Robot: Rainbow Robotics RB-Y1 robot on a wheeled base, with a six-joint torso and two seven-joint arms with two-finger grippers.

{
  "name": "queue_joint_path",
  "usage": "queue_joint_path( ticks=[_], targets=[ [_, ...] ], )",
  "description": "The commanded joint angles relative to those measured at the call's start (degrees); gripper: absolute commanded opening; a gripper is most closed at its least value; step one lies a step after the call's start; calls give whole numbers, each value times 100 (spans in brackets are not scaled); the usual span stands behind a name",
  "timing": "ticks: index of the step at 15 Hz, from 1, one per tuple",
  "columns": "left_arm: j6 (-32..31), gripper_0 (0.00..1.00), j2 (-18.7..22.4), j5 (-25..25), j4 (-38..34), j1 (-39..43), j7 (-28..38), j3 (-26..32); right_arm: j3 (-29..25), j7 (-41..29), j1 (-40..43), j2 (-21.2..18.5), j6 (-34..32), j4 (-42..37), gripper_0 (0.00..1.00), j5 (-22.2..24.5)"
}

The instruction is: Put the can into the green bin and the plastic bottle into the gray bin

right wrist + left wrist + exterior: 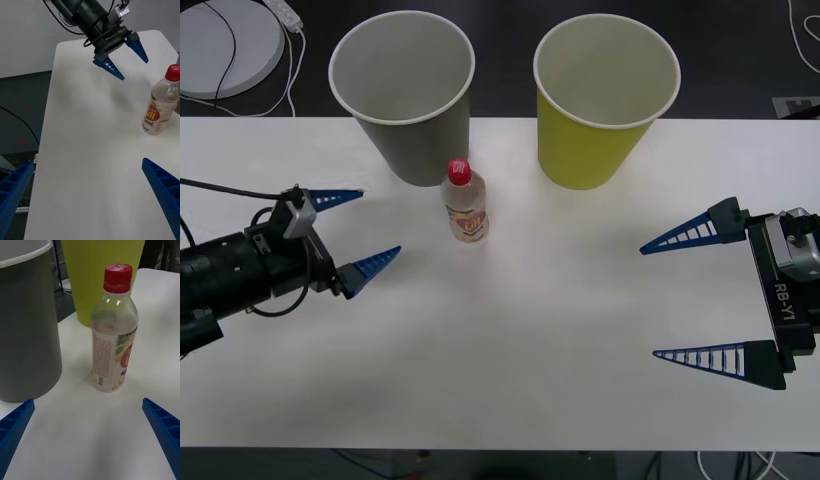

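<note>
The plastic bottle (465, 203) is stood upright on the white table (530, 380), just in front of the gray bin (404, 92) and a little toward the green bin (604, 95), apart from both. Its fill level cannot be read for sure through the label. Thin plastic like this is expected to give under a squeeze and to be fairly slick, so a hold across the labelled mid-body, below the red cap, is judged safest; a grip at the cap is likely to tip it. The left gripper (363, 228) is spread wide, with nothing held, low over the table near the bottle and aimed at it; in the left wrist view the bottle is framed between its fingers (15, 423). The right gripper (690, 296) is also spread wide and empty, well apart from the bottle on the right side. Both bins are stood upright with mouths open; as far as their pale insides are seen, nothing is in either. No can is seen on the table.
</note>
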Motion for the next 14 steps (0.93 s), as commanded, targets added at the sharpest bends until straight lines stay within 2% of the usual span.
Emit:
queue_joint_path(
  ticks=[1,4,8,14],
  targets=[
    [-2,100,-408,-356,5,-66,90,-2,0,0,0,0,0,0,100,0],
    [-37,100,-610,-637,14,-233,213,-64,0,0,0,0,0,0,100,0],
    [218,100,-619,-681,155,-541,336,-459,0,0,0,0,0,0,100,0],
    [209,100,-812,-971,225,-681,459,-486,0,0,0,0,0,0,100,0]
  ],
)
